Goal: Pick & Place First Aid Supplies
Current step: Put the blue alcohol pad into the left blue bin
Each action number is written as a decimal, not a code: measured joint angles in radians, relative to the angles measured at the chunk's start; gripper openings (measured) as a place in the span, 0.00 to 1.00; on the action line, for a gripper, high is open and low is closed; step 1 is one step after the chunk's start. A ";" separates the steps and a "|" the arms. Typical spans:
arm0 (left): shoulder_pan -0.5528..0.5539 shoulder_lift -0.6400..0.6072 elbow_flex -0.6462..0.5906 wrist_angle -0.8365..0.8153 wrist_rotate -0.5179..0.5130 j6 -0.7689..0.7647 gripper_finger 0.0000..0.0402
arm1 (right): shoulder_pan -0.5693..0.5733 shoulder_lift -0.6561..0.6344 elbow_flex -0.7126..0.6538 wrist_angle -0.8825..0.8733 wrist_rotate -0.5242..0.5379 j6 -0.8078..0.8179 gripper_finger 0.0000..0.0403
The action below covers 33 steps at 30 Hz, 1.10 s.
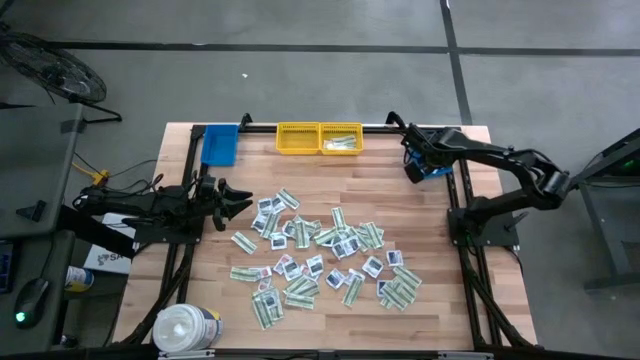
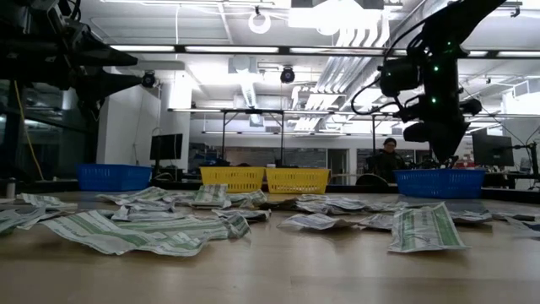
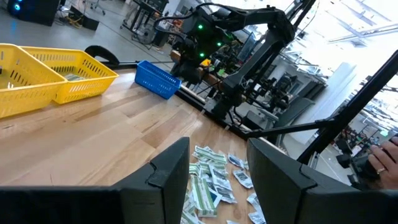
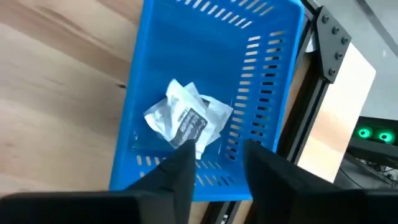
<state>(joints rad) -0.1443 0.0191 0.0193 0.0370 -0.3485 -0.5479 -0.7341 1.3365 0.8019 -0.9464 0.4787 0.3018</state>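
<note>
Wood table [image 1: 400, 180] strewn with packets [image 1: 330, 255]; lab room behind. Right pincer [image 4: 214, 163] spread over blue bin [image 4: 186, 50]; left pincer [image 3: 217, 165] spread.

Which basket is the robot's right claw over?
The blue bin at the table's right back corner. The right gripper hangs above it, and a crumpled white packet lies inside.

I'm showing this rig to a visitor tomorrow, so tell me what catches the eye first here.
The scatter of first aid packets spread over the middle of the wooden table stands out most. Next, the right claw hangs open over the blue bin at the table's far right corner, with a crumpled white packet lying inside. The left claw waits open at the pile's left edge.
</note>
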 joint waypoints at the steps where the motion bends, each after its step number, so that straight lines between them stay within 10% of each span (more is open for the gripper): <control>1: 0.000 0.000 0.000 0.000 0.000 0.000 0.40 | 0.000 0.000 0.000 -0.005 0.001 0.000 0.34; 16: 0.000 0.000 0.000 0.004 -0.001 0.000 0.40 | 0.215 -0.076 0.000 -0.092 -0.270 0.078 0.38; 33: 0.000 0.000 0.000 0.010 -0.001 0.000 0.40 | 0.716 -0.148 0.001 -0.093 -0.418 0.485 0.37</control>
<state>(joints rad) -0.1444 0.0191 0.0195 0.0467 -0.3499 -0.5479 -0.0177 1.1883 0.8032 -1.0397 0.0610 0.7864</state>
